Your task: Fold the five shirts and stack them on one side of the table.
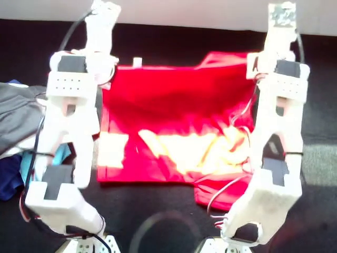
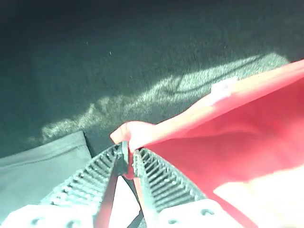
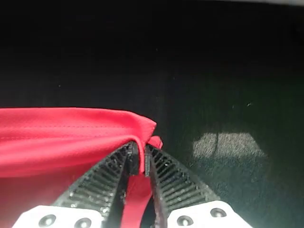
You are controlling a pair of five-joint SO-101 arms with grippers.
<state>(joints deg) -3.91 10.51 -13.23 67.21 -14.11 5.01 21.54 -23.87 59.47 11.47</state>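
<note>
- The red shirt (image 1: pixel 174 132) is spread over the middle of the table (image 1: pixel 174 42), between the two arms. One hem is held up toward the table's far edge and the other lies toward the near edge, where the arm bases stand.
- A flap of the same red cloth pokes out past the near hem, close to the right arm.
- The left gripper (image 2: pixel 127 156) is pressed together on the shirt's far left corner, and a small bulge of red cloth squeezes out above the ribbed fingers.
- The right gripper (image 3: pixel 141 161) pinches the far right corner, with the stitched hem doubled over between its fingers.
- A small white tag (image 2: pixel 223 88) sits on the far hem, near the left gripper.
- The cloth looks thin, light and limp. It will likely sag between the two pinch points and drag or crease if the corners travel unevenly.
- The seamed corners look like the best hold, since the doubled fabric gives the ribbed fingers more to bite on. A shallow pinch could slip off.
- At the table's left edge a grey shirt (image 1: pixel 18 113) lies in a loose heap, with a blue garment (image 1: pixel 9 182) below it nearer the left arm's base.
</note>
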